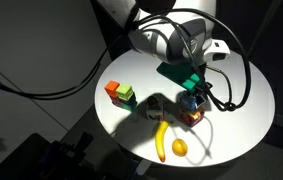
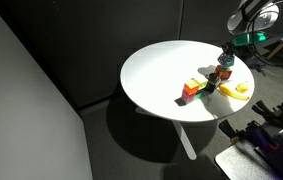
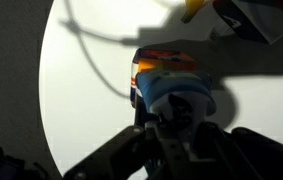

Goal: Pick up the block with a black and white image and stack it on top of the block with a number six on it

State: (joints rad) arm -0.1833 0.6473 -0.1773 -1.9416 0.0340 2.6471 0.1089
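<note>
The block with a black and white image [image 1: 189, 99] is a cube, so no side runs longer than another. It is level, and in the wrist view [image 3: 166, 72] a pale and blue face is turned up toward the camera, though the picture on it is too dim to make out. It is just above the block with a number six [image 1: 191, 116], whose red-orange sides show just beneath it. In an exterior view the pair reads as a short stack [image 2: 224, 74] near the bench's far edge. The arm reaches in from above and ends with the wrist pointing straight down at the bench [image 1: 243, 122]. The hand [image 1: 194, 91] stands directly over the two blocks, with its fingers coming down on either side of the upper cube. They seem to touch it, but I cannot tell whether they clamp it or stand slightly apart. Well apart from these two sit an orange and green pair of blocks [image 1: 119, 93]. A banana [image 1: 162, 140] and a round yellow fruit [image 1: 179, 147] lie near the block with a number six, toward the bench's rim.
</note>
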